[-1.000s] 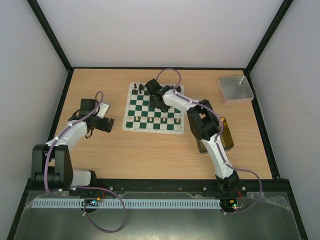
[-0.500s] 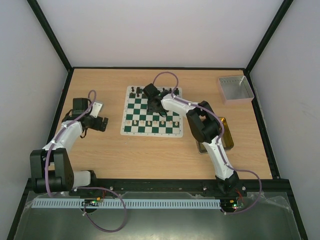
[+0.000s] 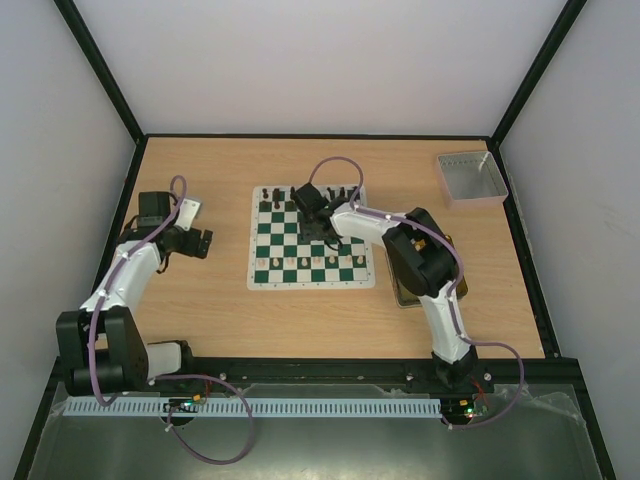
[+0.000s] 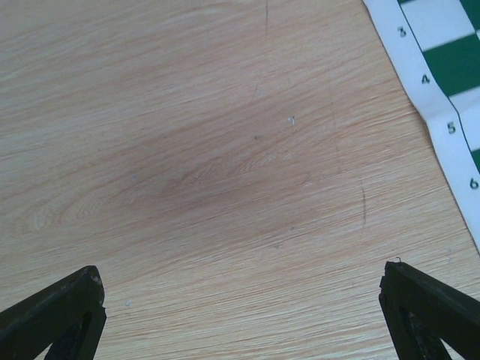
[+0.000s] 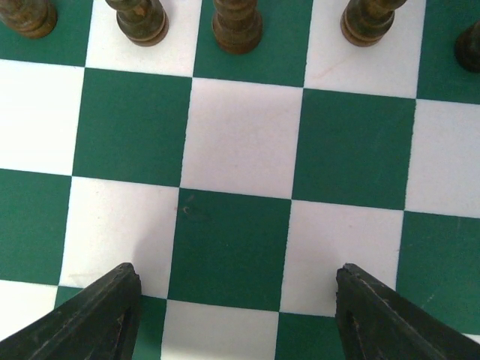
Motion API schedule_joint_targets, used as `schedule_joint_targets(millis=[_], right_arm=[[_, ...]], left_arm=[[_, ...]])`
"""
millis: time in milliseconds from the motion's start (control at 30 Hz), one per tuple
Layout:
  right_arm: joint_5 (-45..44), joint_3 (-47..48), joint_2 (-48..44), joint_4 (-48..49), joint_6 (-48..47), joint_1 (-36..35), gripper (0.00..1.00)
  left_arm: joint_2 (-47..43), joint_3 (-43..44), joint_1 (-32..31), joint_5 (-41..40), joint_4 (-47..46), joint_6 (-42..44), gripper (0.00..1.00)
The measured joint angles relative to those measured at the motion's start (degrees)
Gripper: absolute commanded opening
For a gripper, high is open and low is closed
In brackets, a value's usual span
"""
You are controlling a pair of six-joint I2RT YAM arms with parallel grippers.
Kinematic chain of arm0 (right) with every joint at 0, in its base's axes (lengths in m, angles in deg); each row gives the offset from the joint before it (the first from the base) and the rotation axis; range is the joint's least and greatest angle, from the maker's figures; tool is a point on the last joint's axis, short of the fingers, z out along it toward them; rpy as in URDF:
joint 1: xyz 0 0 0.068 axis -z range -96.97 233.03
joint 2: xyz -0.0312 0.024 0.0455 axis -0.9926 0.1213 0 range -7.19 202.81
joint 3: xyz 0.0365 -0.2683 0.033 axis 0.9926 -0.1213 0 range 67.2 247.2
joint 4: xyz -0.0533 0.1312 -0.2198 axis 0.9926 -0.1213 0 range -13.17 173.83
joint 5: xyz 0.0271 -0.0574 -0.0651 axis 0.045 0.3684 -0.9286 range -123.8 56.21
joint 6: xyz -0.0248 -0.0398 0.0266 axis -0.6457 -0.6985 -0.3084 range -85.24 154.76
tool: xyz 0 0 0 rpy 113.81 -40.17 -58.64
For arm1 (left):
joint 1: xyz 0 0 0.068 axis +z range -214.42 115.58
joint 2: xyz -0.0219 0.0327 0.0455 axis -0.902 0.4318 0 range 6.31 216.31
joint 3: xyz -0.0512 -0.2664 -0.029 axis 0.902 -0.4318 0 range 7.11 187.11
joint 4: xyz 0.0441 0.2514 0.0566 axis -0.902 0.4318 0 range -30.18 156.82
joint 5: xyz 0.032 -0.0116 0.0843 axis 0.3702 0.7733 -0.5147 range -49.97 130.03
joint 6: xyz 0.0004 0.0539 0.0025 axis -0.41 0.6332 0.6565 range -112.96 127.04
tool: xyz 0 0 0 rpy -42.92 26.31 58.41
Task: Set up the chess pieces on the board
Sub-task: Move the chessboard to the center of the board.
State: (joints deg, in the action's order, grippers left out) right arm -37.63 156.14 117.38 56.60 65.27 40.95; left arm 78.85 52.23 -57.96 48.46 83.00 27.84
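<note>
The right gripper (image 5: 238, 319) hangs with its jaws apart and nothing between them, low over the flat green-and-white checked board (image 5: 240, 135), facing a row of small dark brown wooden chess pieces (image 5: 237, 22). A row of cream pieces (image 3: 305, 262) stands along the board's near side. The left gripper (image 4: 240, 322), jaws wide apart and empty, hovers above the bare light-wood worktop (image 4: 187, 150) beside the board's numbered white border.

Your left fingers (image 4: 56, 315) are spread wide at the bottom corners, hanging over plain wood-grain table (image 4: 210, 165). The board (image 4: 446, 67) pokes in at top right, showing its numbered white edge.
</note>
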Motion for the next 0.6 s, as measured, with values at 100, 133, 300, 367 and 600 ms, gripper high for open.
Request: schedule_joint_targets(millis=[100,133,300,367,600], right_arm=[[-0.3,-3.1,-1.8,1.6,0.6,-0.7,0.69],[-0.5,-4.3,-2.5,2.3,0.8,-1.0,0.69],[-1.2,-8.2,-4.8,3.8,2.6,-2.7,0.69],[-1.4,-9.9,-5.9,4.6,3.8,-3.5,0.69],[-1.5,-15.6,-9.7,6.4,7.6,-6.9,0.69]], left_arm=[[-0.7,0.5,0.0,0.2,0.5,0.0,1.0],[-0.9,0.7,0.0,0.2,0.8,0.0,1.0],[-1.9,0.7,0.0,0.1,1.8,0.0,1.0],[-2.4,0.7,0.0,0.1,2.1,0.0,1.0],[-4.9,0.7,0.0,-0.1,3.3,0.5,1.0]])
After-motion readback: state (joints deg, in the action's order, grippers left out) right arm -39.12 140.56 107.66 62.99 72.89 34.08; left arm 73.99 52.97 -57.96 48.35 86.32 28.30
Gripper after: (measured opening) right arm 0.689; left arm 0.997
